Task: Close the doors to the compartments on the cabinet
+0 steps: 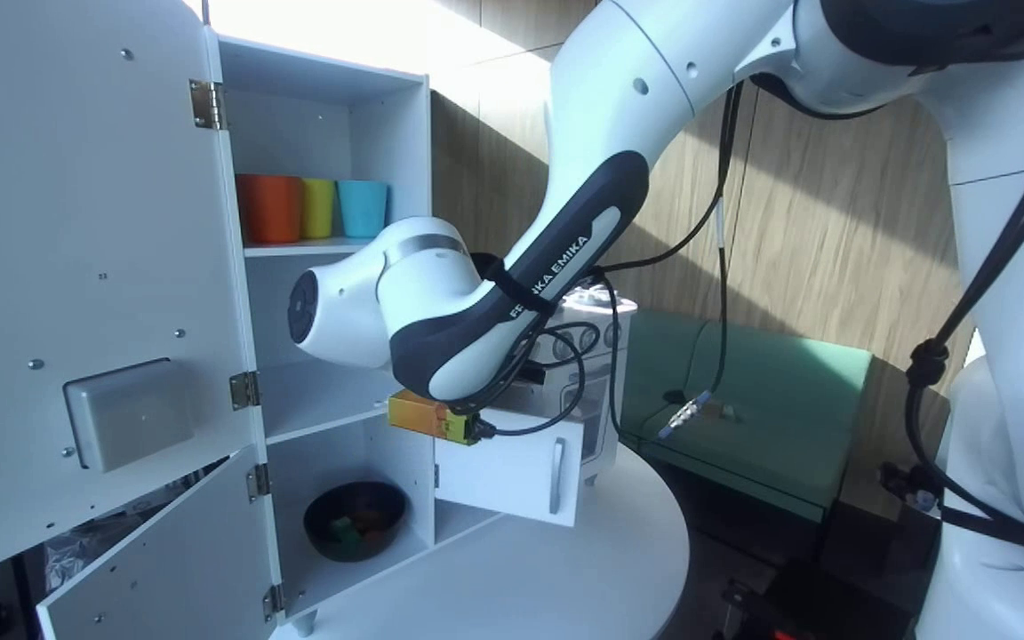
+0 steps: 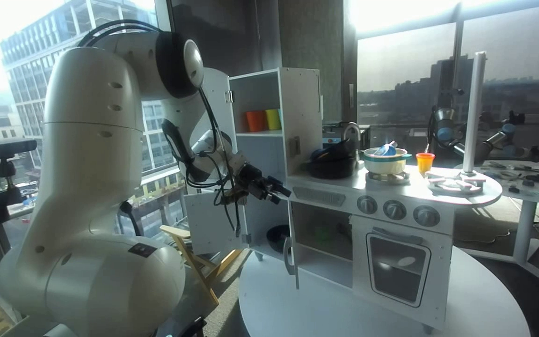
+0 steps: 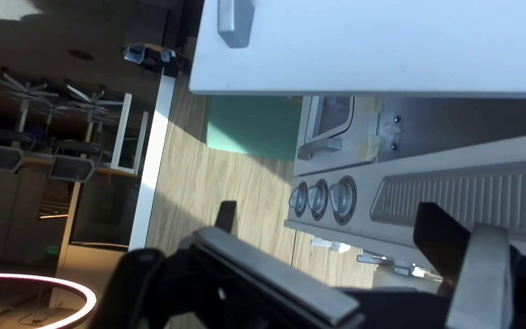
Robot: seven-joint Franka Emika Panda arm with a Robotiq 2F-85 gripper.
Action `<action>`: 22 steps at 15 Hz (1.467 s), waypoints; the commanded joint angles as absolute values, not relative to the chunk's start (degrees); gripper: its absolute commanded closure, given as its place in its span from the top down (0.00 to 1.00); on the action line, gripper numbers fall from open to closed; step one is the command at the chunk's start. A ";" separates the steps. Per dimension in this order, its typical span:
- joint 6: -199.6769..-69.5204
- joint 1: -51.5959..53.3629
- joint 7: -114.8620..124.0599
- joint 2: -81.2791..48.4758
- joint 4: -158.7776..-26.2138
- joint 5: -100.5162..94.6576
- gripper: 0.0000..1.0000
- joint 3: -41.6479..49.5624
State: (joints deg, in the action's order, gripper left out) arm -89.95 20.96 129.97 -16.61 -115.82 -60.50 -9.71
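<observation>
My gripper (image 3: 327, 212) stands wide, its fingers (image 3: 272, 272) well apart, near the cabinet (image 2: 302, 126). Along my arm (image 1: 605, 116), lettering (image 1: 558, 270) reads "NKA EMIKA", its start partly hidden by a black strap (image 1: 519, 288). In an exterior view, the tall door (image 1: 103, 222), low door (image 1: 165, 569) and small door (image 1: 494, 471) with a handle (image 1: 556, 476) hang open; the compartments (image 1: 290, 116) show cups (image 1: 270, 209) above, a black bowl (image 1: 350, 496) below.

Round white table (image 2: 325, 311); standing directly on it, short-legged white cabinet (image 2: 303, 119) with adjoining oven unit (image 2: 362, 252).
</observation>
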 commanded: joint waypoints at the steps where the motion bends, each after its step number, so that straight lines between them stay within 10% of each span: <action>1: -91.33 18.79 129.56 -12.55 -117.38 -60.12 1.00 -11.48; 22: -115.59 15.26 110.07 -12.08 -124.11 -40.56 1.00 -12.01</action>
State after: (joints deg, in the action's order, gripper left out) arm -114.62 16.14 115.26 -8.85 -123.57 -41.78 -12.65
